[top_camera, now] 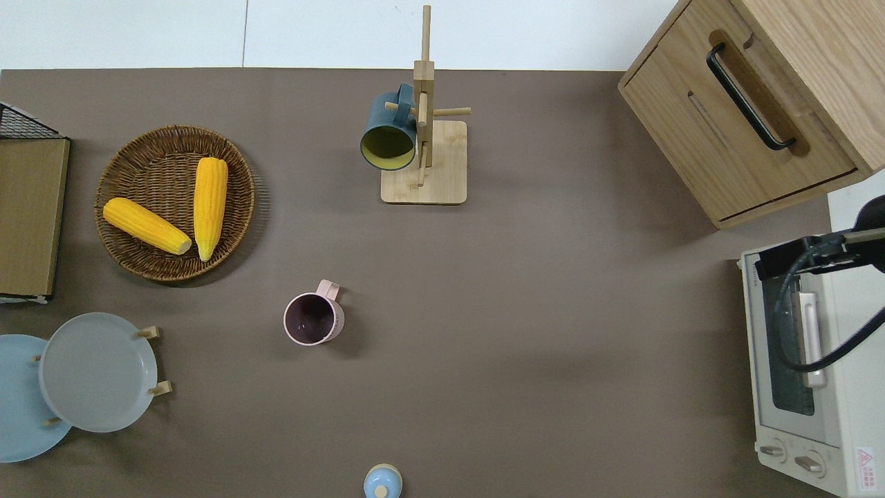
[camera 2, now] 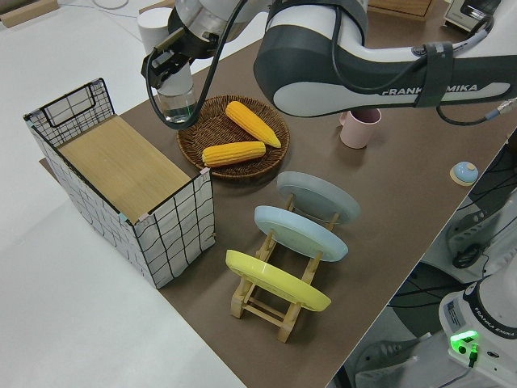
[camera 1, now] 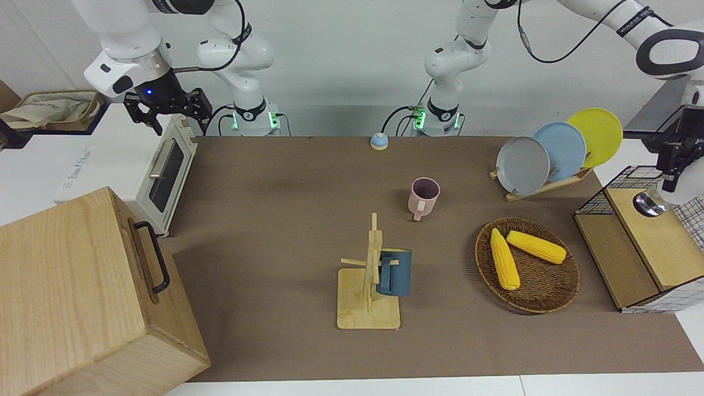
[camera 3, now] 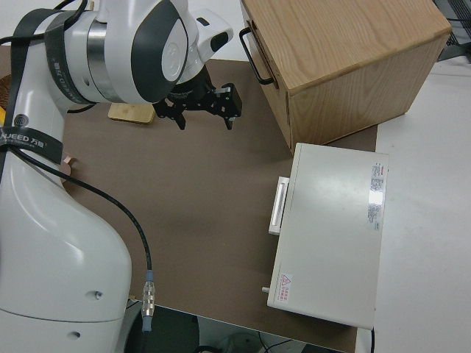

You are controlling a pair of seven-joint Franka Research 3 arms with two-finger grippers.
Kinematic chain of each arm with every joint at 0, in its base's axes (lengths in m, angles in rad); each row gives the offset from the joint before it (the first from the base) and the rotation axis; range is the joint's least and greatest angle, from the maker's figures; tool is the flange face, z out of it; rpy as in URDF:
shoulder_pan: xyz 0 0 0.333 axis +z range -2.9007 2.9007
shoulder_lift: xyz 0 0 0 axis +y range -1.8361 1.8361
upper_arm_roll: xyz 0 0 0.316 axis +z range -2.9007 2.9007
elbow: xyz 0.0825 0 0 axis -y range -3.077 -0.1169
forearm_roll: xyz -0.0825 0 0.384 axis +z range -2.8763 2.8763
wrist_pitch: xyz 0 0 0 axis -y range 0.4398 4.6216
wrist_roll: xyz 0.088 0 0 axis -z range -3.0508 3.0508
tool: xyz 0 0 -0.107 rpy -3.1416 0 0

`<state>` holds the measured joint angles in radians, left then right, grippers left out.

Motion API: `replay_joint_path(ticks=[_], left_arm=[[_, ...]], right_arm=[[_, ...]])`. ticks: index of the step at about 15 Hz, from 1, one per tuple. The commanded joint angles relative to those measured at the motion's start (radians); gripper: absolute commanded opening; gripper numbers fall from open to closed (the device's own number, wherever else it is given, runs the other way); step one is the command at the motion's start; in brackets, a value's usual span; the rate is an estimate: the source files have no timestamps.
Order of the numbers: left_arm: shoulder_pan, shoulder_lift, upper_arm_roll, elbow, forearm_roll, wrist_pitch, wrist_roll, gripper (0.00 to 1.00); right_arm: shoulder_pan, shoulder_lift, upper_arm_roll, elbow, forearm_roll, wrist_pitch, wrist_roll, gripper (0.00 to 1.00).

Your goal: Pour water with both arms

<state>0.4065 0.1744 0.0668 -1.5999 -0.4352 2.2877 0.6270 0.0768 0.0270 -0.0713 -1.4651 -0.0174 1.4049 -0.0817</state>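
Brown worktop (top_camera: 539, 332), white surround.

Left gripper (camera 2: 168, 66) sits at its own end of the worktop, over the wire crate with the wooden lid (camera 2: 121, 166), fingers clamped around the white body of a clear-ended bottle (camera 2: 178, 101). My read: it's carrying the pouring vessel. Can't tell whether there's water in it.

Pink mug (top_camera: 313, 318) stands upright mid-worktop, mouth up, handle pointing away from the robots. Looks empty, so probably the pour target, open to reach from either arm.

Right gripper (camera 1: 165, 107) is up by the toaster oven (top_camera: 809, 380), fingers apart, holding nothing. Likely staged to steady or lift the mug.

Other containers:
- blue mug (top_camera: 388, 131) hangs on the wooden mug tree (top_camera: 423, 155), empty
- wicker basket (top_camera: 124, 256) holds two corn cobs (top_camera: 211, 204)

Pour not started.
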Motion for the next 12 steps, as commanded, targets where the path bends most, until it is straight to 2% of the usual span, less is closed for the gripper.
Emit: replay_joint_path(ticks=[1,7,12], left_arm=[[0.037,0.071,-0.007,0.055,-0.104,0.082,0.115,0.00],[0.097,0.125,-0.009,0.055,-0.235,0.122,0.318,0.00],[0.107,0.155,-0.010,0.046,-0.287,0.145,0.372,0.00]], right_arm=[[-0.003,-0.012,-0.001,-0.012,0.019,-0.001,-0.015,0.992],[-0.002,-0.012,-0.001,-0.012,0.019,-0.001,-0.015,0.992],[-0.003,-0.012,-0.001,-0.012,0.019,-0.001,-0.015,0.992]])
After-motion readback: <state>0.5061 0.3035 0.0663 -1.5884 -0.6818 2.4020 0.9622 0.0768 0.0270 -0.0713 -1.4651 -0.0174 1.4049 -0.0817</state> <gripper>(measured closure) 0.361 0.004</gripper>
